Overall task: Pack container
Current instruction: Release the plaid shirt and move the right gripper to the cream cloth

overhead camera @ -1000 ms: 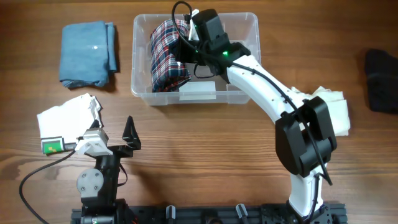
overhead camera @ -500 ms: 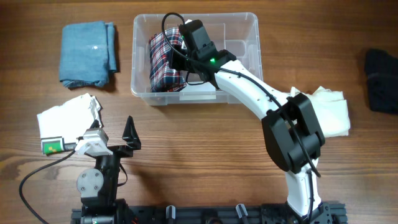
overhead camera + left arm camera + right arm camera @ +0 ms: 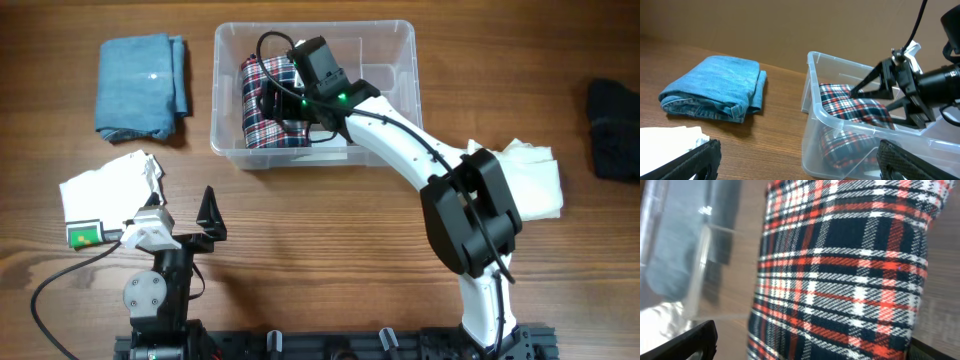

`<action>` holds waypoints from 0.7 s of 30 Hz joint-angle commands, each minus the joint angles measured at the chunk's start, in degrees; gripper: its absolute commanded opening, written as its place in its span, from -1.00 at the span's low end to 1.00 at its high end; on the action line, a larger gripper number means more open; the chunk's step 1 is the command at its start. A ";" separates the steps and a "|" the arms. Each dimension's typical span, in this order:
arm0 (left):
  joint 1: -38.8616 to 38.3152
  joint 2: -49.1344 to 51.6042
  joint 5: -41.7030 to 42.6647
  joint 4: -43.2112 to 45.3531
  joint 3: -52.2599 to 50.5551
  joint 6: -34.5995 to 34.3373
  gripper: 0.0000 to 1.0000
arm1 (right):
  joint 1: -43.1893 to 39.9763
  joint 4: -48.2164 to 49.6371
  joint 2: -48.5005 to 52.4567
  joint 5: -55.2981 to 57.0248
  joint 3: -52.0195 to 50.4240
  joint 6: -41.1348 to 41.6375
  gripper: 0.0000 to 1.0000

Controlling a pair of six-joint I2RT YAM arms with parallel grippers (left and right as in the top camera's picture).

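Note:
The container [image 3: 400, 60] is a clear plastic tub at the table's back centre, and the left wrist view shows it too [image 3: 812, 75]. A red, navy and white plaid cloth [image 3: 262, 110] lies inside against its left wall. My right gripper [image 3: 283, 100] reaches into the tub over this cloth. Its jaws are spread wide and open, with the plaid cloth [image 3: 850, 270] lying loose between and under them. My left gripper [image 3: 205, 215] rests near the front left, open and holding nothing.
A folded blue denim cloth [image 3: 142, 85] lies left of the tub. At the front left is a white cloth with a tag [image 3: 105, 190]. Another white cloth [image 3: 535, 180] lies to the right, and a black one [image 3: 615, 130] at the right edge.
My right gripper lowered the plaid cloth inside the tub and then opened, leaving the cloth flat by the left wall. The left arm has not moved.

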 commanded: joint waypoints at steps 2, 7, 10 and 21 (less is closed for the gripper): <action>0.52 -0.15 0.46 0.00 -0.44 0.50 1.00 | -2.47 -3.76 -4.39 6.40 0.68 -6.71 0.99; 0.52 -0.15 0.46 0.00 -0.44 0.50 1.00 | -5.73 -9.18 -9.90 11.82 0.68 -15.10 0.99; 0.52 -0.15 0.46 0.00 -0.44 0.50 1.00 | -7.85 -13.68 -14.97 11.63 0.68 -22.43 0.99; 0.52 -0.15 0.46 0.00 -0.44 0.50 1.00 | -35.63 -48.74 -32.33 11.54 0.61 4.24 0.99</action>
